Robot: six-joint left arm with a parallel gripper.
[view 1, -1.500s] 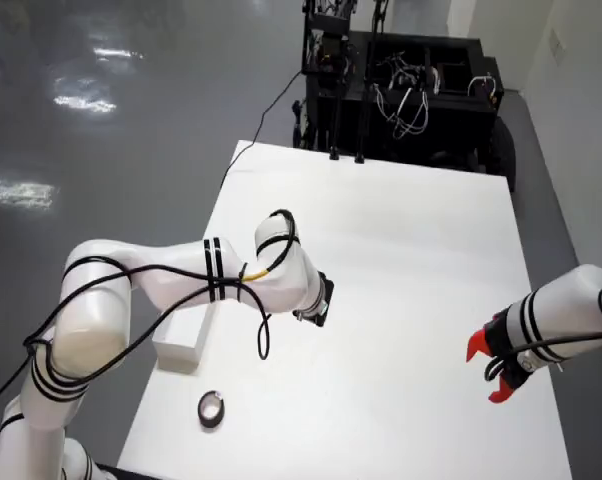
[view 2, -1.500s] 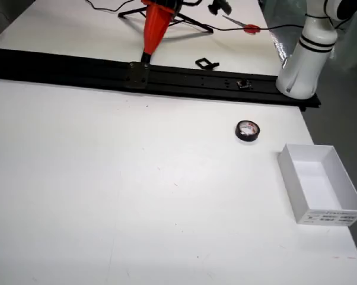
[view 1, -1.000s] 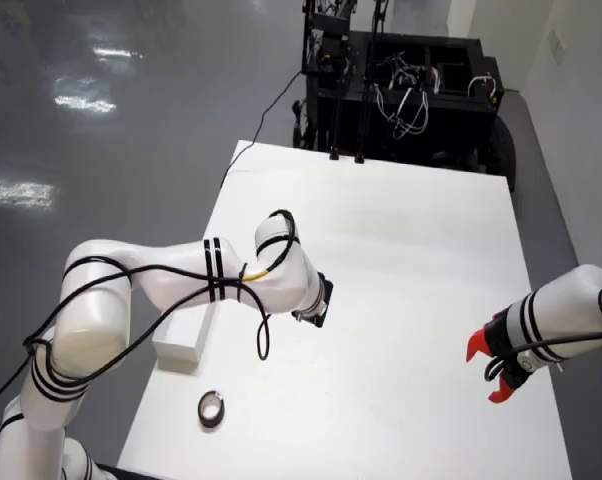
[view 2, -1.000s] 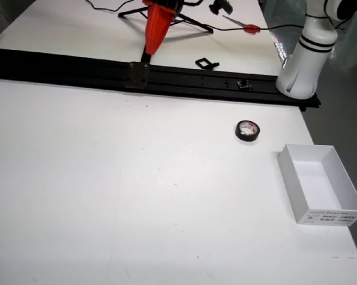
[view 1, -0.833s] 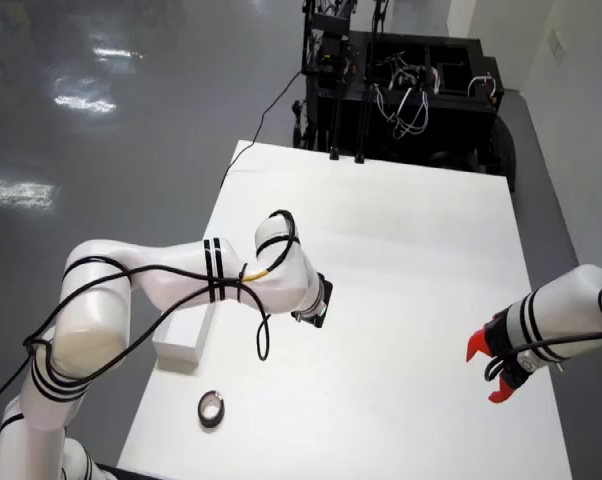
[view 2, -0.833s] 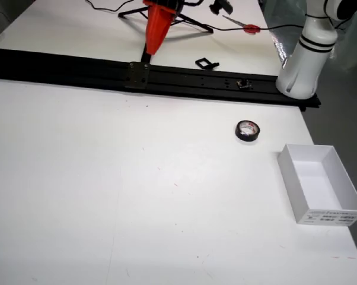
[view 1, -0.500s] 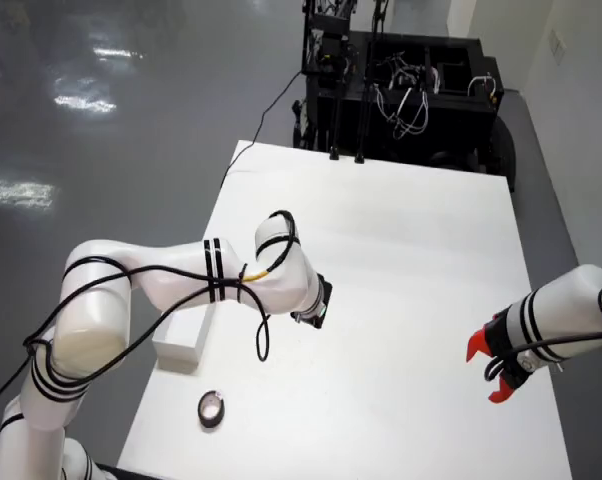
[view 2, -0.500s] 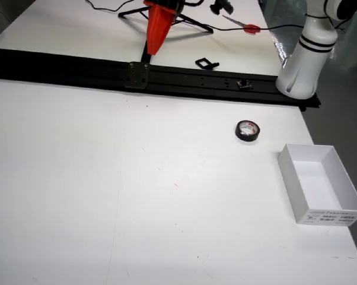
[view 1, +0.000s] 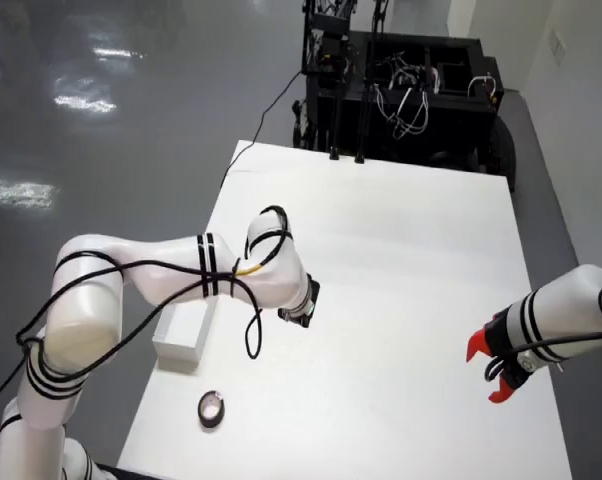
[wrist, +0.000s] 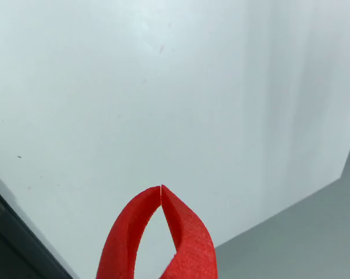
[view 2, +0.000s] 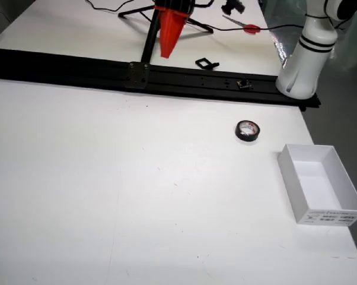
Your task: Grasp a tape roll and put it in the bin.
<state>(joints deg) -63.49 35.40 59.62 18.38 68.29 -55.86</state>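
Lying flat, black tape roll (view 2: 248, 130), label perhaps reddish.

Bright, even overhead light in all views. Glare patches on grey floor (view 1: 81, 90) in view from above. My red fingers (wrist: 184, 232) soft-focused close to lens. White table (view 2: 137, 196) near washed out, shadows faint. Side view sharp, slight bending at edges.

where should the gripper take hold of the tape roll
The tape roll lies flat on the table, hole up, apart from the bin. Likely best from straight above: one finger in the hole, one outside, pinching the wall.
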